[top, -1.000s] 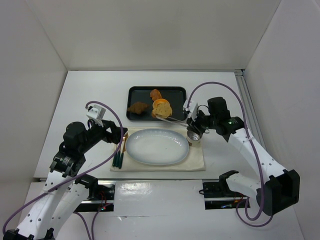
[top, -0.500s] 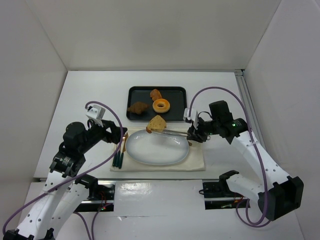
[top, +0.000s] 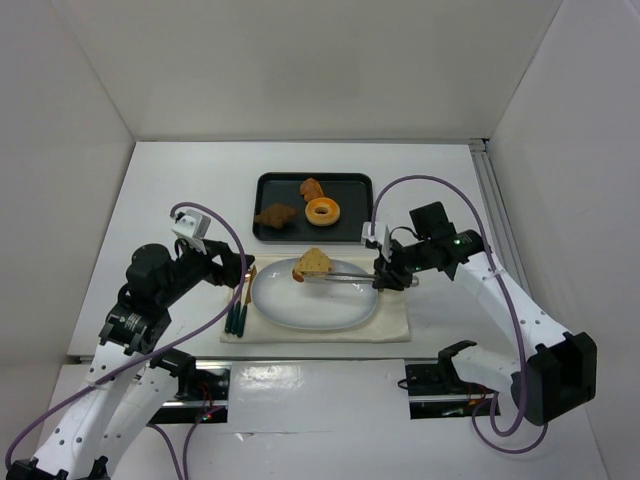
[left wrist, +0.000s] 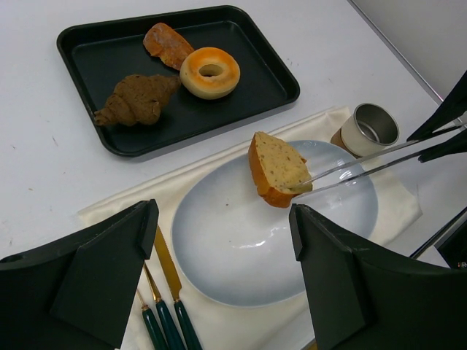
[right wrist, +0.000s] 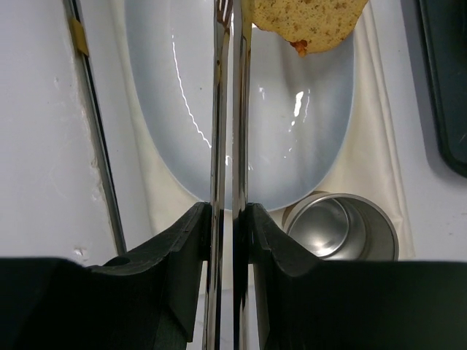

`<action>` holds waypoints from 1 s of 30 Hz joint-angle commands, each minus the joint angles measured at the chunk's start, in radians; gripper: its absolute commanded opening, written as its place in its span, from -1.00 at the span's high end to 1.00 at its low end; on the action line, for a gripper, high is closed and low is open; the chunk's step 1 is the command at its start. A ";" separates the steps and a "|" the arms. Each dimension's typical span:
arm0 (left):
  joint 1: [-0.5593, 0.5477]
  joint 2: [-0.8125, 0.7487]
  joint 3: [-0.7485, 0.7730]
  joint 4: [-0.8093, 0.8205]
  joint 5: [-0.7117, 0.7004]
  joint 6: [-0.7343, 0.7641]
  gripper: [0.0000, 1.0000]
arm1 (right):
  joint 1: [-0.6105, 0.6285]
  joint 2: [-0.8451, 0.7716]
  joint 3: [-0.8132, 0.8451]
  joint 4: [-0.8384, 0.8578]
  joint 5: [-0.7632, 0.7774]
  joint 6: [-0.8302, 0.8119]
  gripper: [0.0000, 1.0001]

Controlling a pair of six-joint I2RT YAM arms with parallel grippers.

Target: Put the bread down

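Observation:
The bread (top: 312,264), a light tan slice with a golden-brown crust, is pinched in the tips of long metal tongs (top: 345,277) and hangs over the back middle part of the pale blue oval plate (top: 330,306). It also shows in the left wrist view (left wrist: 278,170) and at the top of the right wrist view (right wrist: 306,20). My right gripper (top: 385,276) is shut on the tongs (right wrist: 228,146), squeezing both arms together. My left gripper (top: 235,270) is open and empty, left of the plate, above the knives.
A black tray (top: 275,190) behind the plate holds an orange ring doughnut (top: 322,211), a dark brown pastry (top: 276,214) and a reddish pastry (top: 311,188). A metal cup (left wrist: 370,128) stands at the plate's right. Green-handled knives (top: 238,312) lie on the cream cloth (top: 395,325).
My right gripper has carried the bread in the tongs from over the tray, toward me and leftward, to over the plate. The left arm has not moved.

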 commanded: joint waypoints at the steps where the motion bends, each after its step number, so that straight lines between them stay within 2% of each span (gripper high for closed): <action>1: -0.002 -0.002 0.003 0.041 -0.005 0.015 -0.81 | 0.012 0.016 0.030 -0.013 -0.017 -0.015 1.00; 6: -0.002 -0.002 0.003 0.041 -0.005 0.015 -0.81 | 0.032 0.055 0.030 -0.023 -0.006 -0.015 1.00; 11: -0.002 -0.002 0.003 0.041 -0.005 0.015 -0.81 | 0.095 0.111 0.030 -0.063 0.031 -0.004 0.87; 14: -0.002 -0.002 0.003 0.041 -0.005 0.015 -0.81 | 0.118 0.121 0.030 -0.063 0.054 0.005 0.69; 15: -0.002 -0.002 0.003 0.041 -0.005 0.015 -0.81 | 0.118 0.121 0.030 -0.063 0.054 0.005 0.47; 16: -0.002 -0.002 0.003 0.041 -0.005 0.015 -0.81 | 0.118 0.121 0.030 -0.063 0.054 0.005 0.34; 20: -0.002 -0.002 0.003 0.041 -0.005 0.015 -0.81 | 0.118 0.086 0.030 -0.054 0.054 0.014 0.04; 25: -0.002 -0.002 0.003 0.041 -0.005 0.015 -0.81 | 0.118 0.044 0.039 -0.054 0.072 0.014 -0.13; 30: -0.002 -0.002 0.003 0.041 -0.005 0.015 -0.81 | 0.118 -0.005 0.039 -0.054 0.072 0.033 -0.13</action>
